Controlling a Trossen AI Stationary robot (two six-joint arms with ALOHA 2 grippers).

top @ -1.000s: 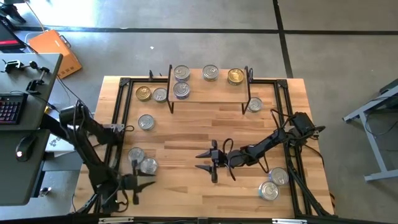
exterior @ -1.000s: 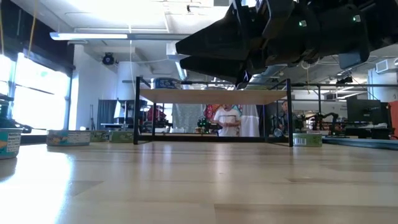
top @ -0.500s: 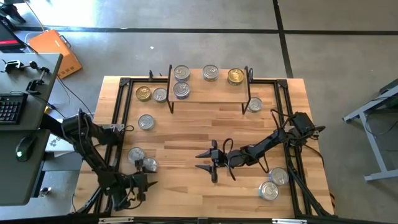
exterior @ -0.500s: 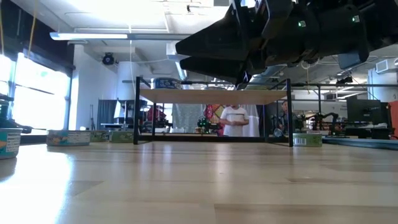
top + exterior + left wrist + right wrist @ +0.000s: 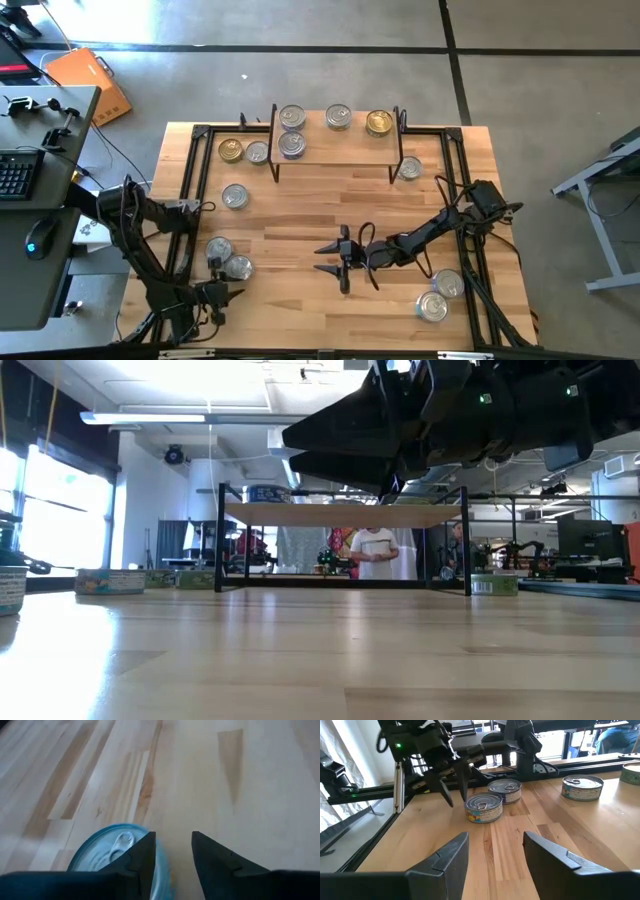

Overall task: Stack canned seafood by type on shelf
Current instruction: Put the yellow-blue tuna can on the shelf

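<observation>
Left claw (image 5: pixel 228 294) sat low at the counter's (image 5: pixel 330 200) front-left corner, fingers apart, just beside a silver-lidded can (image 5: pixel 239 267) without gripping it; a second silver can (image 5: pixel 218 249) touched that one. Right claw (image 5: pixel 330 258) hovered mid-counter, fingers spread, holding nothing. Shelf (image 5: pixel 335 147) stood at the counter's back edge with four cans on it: two silver cans (image 5: pixel 292 118) at its left end, one silver can (image 5: pixel 339 118) in the middle, one gold can (image 5: pixel 378 122) at the right. A gold can (image 5: pixel 231 150) and silver can (image 5: pixel 257 152) lay just left of the shelf, another (image 5: pixel 234 196) nearer the front. One can (image 5: pixel 409 168) sat right of the shelf, two cans (image 5: pixel 440 295) at front right.
</observation>
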